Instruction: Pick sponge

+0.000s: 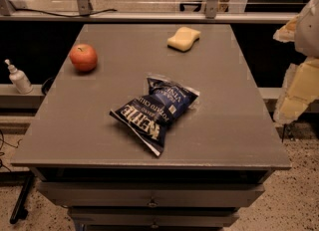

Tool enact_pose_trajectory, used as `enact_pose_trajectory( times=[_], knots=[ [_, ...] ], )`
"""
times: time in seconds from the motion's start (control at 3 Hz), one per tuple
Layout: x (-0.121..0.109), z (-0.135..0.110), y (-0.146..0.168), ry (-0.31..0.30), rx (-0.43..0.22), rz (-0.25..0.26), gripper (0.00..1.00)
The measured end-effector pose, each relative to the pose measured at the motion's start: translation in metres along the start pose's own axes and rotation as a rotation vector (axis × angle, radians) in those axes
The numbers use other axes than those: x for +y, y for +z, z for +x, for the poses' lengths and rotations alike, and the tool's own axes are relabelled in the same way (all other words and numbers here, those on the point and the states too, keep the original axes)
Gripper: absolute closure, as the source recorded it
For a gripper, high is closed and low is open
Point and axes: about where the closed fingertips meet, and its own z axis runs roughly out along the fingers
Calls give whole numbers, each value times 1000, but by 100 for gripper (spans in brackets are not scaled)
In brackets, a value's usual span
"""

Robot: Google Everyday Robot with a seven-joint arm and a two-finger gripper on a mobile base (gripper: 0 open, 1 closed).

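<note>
The sponge (pixel 183 39) is a small pale yellow block with a pinched waist, lying flat near the far edge of the grey table (pixel 234 125), right of centre. My gripper (pixel 298 83) is at the right edge of the view, beyond the table's right side, well away from the sponge. Its pale yellow flat fingers (pixel 299 93) hang off the table, partly cut off by the frame.
A red apple (pixel 83 57) sits at the far left of the table. A blue crumpled chip bag (pixel 155 112) lies in the middle. A white pump bottle (pixel 18 77) stands on a ledge left of the table. Drawers sit under the table's front edge.
</note>
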Motion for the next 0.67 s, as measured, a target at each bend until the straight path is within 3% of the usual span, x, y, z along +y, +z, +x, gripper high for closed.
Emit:
enact_pose_trajectory(
  times=[0.33,0.67],
  knots=[
    [-3,-3,0,-10,-9,17,0],
    [-30,-13,15,-42,-31,72,0]
  ],
)
